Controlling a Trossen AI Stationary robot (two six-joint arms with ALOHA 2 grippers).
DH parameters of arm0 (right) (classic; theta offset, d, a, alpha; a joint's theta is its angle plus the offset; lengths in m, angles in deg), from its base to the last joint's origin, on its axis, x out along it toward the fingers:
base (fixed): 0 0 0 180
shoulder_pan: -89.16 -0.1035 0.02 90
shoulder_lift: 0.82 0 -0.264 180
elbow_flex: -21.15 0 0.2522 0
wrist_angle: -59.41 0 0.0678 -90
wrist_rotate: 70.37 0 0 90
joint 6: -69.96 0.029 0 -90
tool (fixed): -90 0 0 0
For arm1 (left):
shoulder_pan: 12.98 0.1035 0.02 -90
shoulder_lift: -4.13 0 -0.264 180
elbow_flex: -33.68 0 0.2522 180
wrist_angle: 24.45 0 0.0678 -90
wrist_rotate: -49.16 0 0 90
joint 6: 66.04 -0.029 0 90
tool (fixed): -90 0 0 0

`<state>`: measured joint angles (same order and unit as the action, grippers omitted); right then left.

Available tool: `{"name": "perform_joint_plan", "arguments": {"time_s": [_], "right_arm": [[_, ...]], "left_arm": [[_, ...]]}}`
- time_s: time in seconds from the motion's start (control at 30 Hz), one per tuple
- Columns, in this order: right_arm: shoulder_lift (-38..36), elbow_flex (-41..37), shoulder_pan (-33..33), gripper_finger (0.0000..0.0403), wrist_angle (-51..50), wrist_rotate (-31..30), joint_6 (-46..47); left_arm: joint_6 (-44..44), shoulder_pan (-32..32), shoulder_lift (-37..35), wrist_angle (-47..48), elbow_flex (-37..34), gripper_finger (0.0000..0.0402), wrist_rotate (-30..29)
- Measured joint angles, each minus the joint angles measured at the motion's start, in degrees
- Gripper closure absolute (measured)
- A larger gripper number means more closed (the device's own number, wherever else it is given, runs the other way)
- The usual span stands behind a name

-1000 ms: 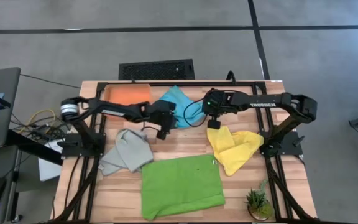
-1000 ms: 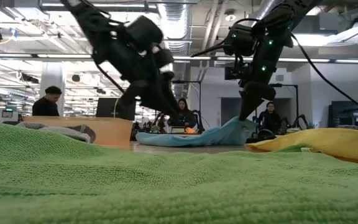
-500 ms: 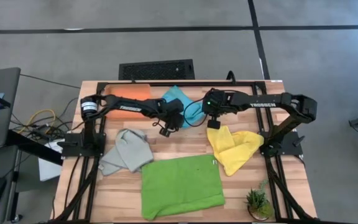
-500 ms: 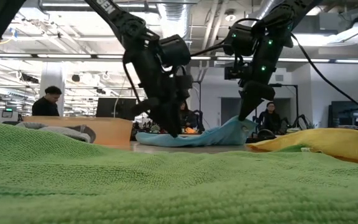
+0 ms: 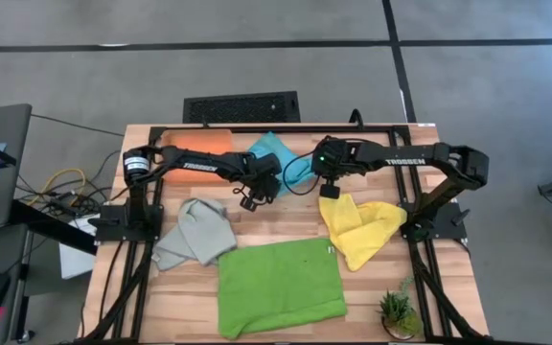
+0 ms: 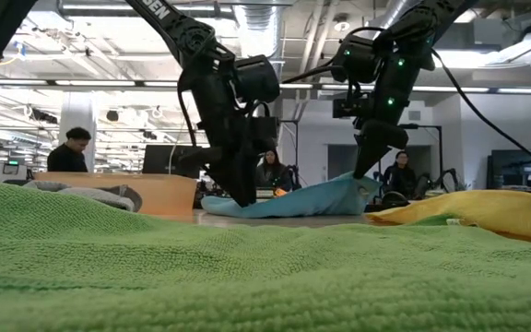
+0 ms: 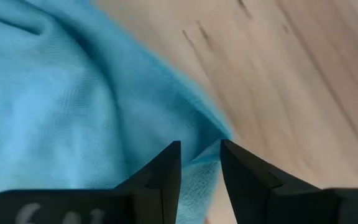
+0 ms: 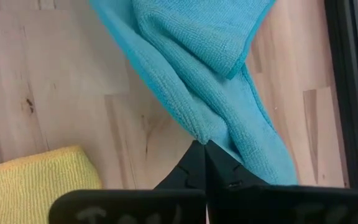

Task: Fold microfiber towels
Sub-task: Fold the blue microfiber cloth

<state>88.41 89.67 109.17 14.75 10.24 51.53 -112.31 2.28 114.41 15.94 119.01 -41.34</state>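
Blue cloth is pinched tight in the closed jaws of the right gripper (image 8: 202, 144), which holds one edge of the turquoise towel (image 5: 274, 150) up a little off the wooden table (image 5: 286, 218) near its back edge. The left gripper (image 7: 200, 163) has its jaws a little open around another corner of the same blue towel, with the cloth sitting between them but not squeezed. Around them lie the orange towel (image 5: 196, 146), the grey towel (image 5: 196, 233), the yellow towel (image 5: 360, 228) and the flat green towel (image 5: 279, 285), and a small plant (image 5: 398, 312) stands at the front corner.
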Motion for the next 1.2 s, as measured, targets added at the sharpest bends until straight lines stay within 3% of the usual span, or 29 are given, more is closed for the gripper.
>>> {"name": "perform_joint_plan", "arguments": {"time_s": [0.3,0.63,1.2], "right_arm": [[0.0,0.0,0.0,0.0395,0.0,0.0,0.0],[0.0,0.0,0.0,0.0394,0.0,0.0,0.0],[0.0,0.0,0.0,0.0394,0.0,0.1,0.0]], "left_arm": [[-4.7,0.0,0.0,0.1,0.2,0.0297,-1.7],[-9.8,0.5,-0.1,7.1,7.1,0.0297,-0.9],[-16.8,0.8,1.4,9.8,7.0,0.0297,0.1]]}}
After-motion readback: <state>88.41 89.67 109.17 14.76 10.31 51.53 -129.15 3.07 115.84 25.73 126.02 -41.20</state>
